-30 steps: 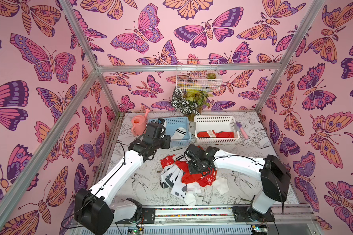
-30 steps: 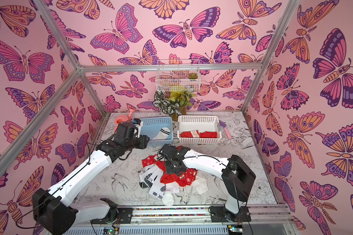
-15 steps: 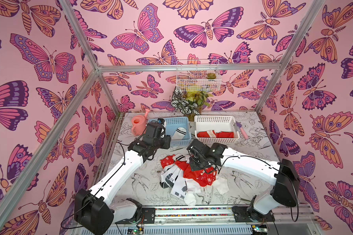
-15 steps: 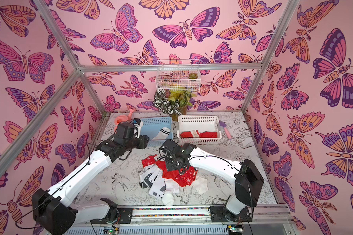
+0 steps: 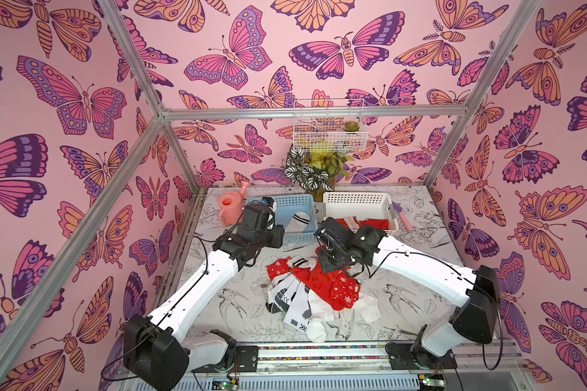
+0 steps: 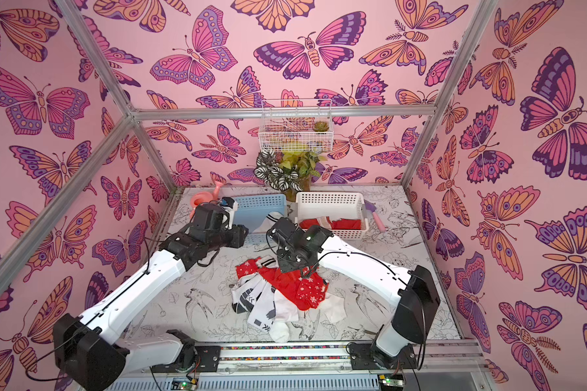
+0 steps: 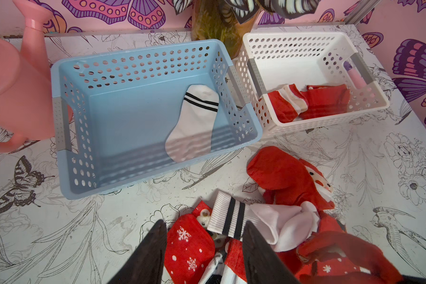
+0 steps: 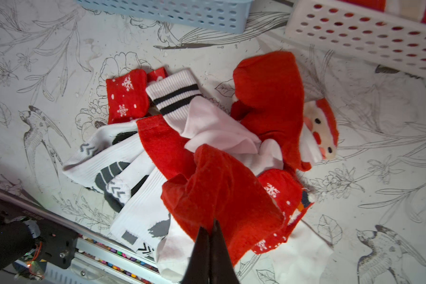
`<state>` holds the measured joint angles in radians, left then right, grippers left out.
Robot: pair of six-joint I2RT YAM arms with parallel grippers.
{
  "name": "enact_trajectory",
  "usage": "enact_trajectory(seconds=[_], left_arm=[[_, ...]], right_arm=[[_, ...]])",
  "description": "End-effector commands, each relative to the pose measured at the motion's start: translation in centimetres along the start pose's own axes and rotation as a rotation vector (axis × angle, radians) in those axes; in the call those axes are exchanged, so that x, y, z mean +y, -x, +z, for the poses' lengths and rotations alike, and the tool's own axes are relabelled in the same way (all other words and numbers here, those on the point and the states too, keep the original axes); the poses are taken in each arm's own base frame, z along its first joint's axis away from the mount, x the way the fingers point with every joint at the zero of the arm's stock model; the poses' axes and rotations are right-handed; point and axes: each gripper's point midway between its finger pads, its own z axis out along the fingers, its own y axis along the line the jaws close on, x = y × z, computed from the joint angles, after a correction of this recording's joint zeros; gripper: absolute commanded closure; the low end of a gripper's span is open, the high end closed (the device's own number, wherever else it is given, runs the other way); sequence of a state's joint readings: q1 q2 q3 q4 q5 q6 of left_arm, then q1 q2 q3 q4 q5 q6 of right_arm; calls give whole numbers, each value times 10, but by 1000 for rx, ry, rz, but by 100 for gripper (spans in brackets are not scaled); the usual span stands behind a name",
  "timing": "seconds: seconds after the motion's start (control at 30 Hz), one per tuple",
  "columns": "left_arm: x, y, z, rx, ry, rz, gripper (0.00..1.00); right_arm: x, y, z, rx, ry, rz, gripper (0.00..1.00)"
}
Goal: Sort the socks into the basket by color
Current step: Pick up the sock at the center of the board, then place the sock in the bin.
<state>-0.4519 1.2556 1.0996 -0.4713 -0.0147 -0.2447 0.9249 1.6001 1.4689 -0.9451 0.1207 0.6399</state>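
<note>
The plain red soft fabric sock (image 8: pixel 221 191) hangs pinched by its edge in the right hand (image 8: pixel 210 227), whose jaws are clenched on the cloth. Over the last second that arm has risen out of the heap and reached toward the far baskets, and the sock has come up with it. It now drapes above the mixed pile of red and white socks (image 5: pixel 305 294), which lies on the flower-printed bench (image 5: pixel 404 298). I cannot tell whether its lower end is clear of the pile.

So the pick seems to have taken, and what remains for this sock is the carry and drop. The white perforated plastic basket (image 7: pixel 305 37) already holds red socks (image 7: pixel 325 98), so it is the likely target. The blue perforated plastic basket (image 7: pixel 133 54) beside it holds a white sock with black stripes (image 7: pixel 194 123).

The left hand (image 7: pixel 203 225) has not shifted. Its fingers stand apart on nothing, hovering over a white ribbed cuff with two black stripes (image 7: pixel 229 216).
</note>
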Motion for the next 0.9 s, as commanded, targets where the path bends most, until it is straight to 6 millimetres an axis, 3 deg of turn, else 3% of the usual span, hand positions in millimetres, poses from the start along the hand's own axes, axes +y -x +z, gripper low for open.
enact_trajectory(seconds=[0.0, 0.4, 0.67, 0.87], left_arm=[[-1, -1, -5, -13, -10, 8, 48], [0, -3, -3, -7, -1, 12, 47], [2, -4, -2, -4, 6, 18, 47], [0, -5, -1, 0, 1, 21, 47]], right_arm=[[-16, 12, -26, -58, -39, -26, 100], [-45, 50, -41, -152, -67, 2, 100], [-76, 87, -45, -213, -92, 27, 100], [-105, 117, -34, -232, -126, 69, 100]])
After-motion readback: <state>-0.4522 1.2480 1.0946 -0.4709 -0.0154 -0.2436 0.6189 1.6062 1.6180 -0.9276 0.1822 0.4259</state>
